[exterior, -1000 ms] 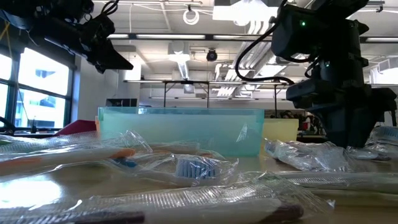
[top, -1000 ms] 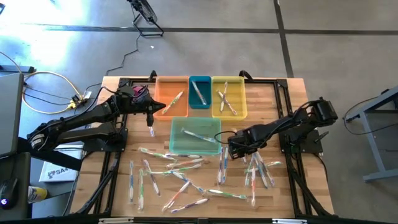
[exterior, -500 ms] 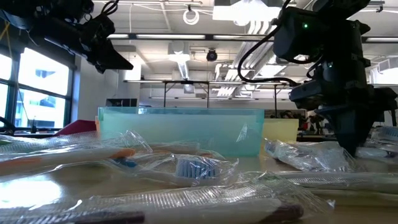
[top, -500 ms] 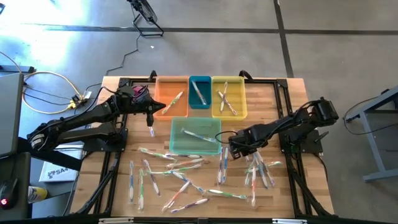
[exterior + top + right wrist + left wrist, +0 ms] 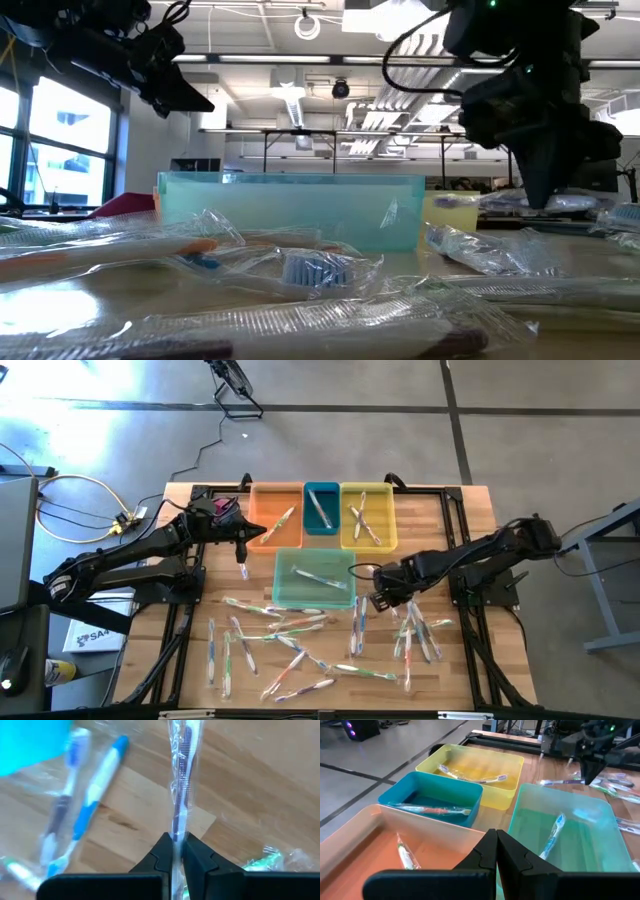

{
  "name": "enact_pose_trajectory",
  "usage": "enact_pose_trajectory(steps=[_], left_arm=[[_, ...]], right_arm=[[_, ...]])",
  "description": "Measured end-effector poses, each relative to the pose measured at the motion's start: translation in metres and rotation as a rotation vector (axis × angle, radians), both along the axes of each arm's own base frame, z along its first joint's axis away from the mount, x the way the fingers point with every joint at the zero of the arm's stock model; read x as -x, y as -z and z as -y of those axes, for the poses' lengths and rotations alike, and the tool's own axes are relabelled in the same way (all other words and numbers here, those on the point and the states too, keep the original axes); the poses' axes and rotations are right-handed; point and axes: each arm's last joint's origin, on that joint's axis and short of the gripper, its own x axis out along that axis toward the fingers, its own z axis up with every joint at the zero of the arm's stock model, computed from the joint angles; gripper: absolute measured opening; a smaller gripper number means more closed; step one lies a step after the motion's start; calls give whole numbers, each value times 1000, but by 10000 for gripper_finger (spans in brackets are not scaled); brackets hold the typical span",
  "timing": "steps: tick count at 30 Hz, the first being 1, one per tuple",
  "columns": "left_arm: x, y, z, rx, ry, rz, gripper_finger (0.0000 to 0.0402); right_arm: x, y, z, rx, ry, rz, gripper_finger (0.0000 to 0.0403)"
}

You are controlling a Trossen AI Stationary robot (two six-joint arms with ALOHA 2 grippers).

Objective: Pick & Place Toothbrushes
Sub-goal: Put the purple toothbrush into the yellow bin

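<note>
- Right gripper (image 5: 382,600): over the table, just off the green bin's (image 5: 290,592) corner nearest it; jaws clamped on one wrapped toothbrush (image 5: 183,775), purple-toned handle, seen in right wrist view (image 5: 173,851) running straight out from betw. the fingertips.
- Held brush in low view: lifted clear of the tabletop, roughly level, under the right gripper (image 5: 540,195).
- Left gripper (image 5: 243,556): beside the orange bin (image 5: 262,538), off the bins' left side; jaws together, nothing betw. them (left wrist view (image 5: 496,845)).
- Loose toothbrushes (image 5: 290,625): scattered on the wood table (image 5: 455,520) in front of the green bin, in clear wrappers; another cluster (image 5: 418,635) to the right, near the right gripper.
- Orange bin: 1 brush (image 5: 283,520) inside.
- Blue bin (image 5: 309,525): 1 brush (image 5: 319,509).
- Yellow bin (image 5: 389,520): 2 brushes crossed (image 5: 364,523).
- Green bin: 1 brush, mid-bin.
- Bin layout: orange, blue, yellow in a row at the table's far side; green in front of them, touching or almost.
</note>
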Motion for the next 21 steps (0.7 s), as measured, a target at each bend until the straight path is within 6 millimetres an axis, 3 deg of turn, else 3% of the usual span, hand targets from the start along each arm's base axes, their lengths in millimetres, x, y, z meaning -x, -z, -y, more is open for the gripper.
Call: enact_pose_trajectory(steps=[14,21], left_arm=[[-1,-3,0,-8,-2,32,0],[-3,-18,-2,-52,-10,180,0]], right_arm=[[8,-39,31,116,-80,251,15],[6,-51,55,225,-142,376,15]])
